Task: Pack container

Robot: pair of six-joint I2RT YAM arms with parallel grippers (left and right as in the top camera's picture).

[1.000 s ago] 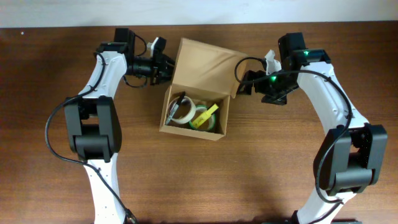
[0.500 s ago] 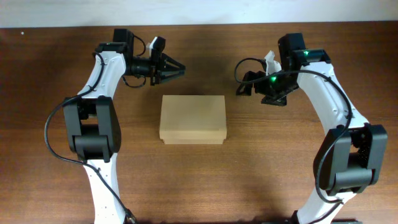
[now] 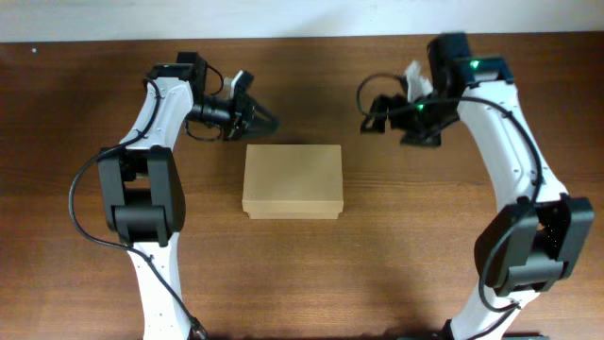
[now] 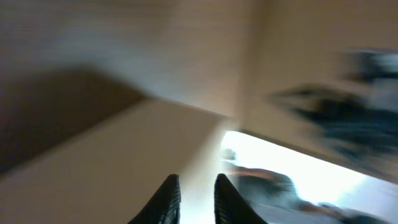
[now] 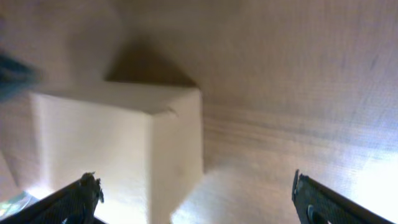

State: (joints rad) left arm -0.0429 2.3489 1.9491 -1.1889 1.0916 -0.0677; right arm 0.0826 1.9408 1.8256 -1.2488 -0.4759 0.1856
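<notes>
Overhead, the closed cardboard box (image 3: 293, 179) lay in the centre of the frame on the wooden table (image 3: 396, 274); the left gripper (image 3: 268, 120), nearly together and empty, was just above its upper left corner, and the right gripper (image 3: 370, 113), spread wide, stood apart at the upper right. The blurred left wrist view showed two dark fingertips (image 4: 169, 198) at the bottom edge with a thin gap, the tan box surface behind them. In the right wrist view the fingers (image 5: 84, 194) sat far apart in the lower corners, one box corner at left.
</notes>
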